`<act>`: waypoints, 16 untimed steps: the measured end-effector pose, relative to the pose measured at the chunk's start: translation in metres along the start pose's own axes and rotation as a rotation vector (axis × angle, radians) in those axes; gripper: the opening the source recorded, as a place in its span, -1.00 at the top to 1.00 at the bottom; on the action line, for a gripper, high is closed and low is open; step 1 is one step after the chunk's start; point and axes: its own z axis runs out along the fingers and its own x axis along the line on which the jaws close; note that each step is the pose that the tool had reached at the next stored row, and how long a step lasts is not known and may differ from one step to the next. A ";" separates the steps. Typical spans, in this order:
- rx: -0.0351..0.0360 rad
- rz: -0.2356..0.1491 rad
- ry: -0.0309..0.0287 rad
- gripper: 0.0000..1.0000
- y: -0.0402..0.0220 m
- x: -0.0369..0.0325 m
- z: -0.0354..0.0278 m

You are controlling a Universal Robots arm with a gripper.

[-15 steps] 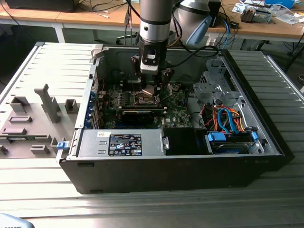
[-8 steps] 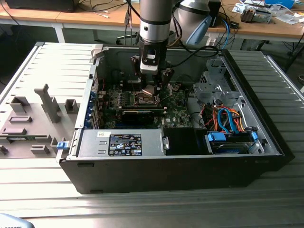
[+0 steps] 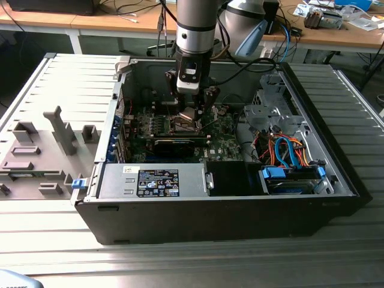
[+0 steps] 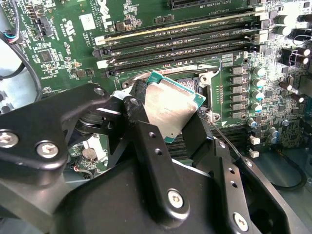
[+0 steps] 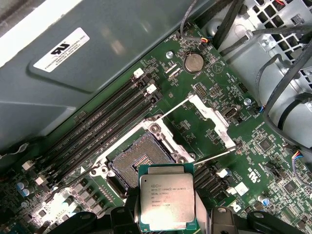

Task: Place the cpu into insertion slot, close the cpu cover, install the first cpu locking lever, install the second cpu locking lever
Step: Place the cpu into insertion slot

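Silver-grey square cpu (image 5: 167, 202) sits pinched in the black gripper (image 4: 168, 114); the dark, uncovered insertion slot (image 5: 139, 161) lies seemingly just beyond the fingertips.

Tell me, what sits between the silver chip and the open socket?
Nothing but the slot's metal rim: in the first wrist view, the cpu hangs right beside the open insertion slot.

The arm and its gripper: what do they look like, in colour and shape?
The arm is a smooth silver-grey tube with a dark band above black wrist parts. The gripper is matte black metal: two long flat fingers on jointed link bars, fastened with silver screws.
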 end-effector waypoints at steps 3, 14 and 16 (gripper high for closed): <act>0.0001 0.004 0.0002 -0.09 0.0000 0.0000 0.0000; 0.0005 0.013 0.0006 -0.09 0.0000 0.0000 0.0000; 0.0005 0.015 0.0007 -0.09 0.0000 0.0000 0.0000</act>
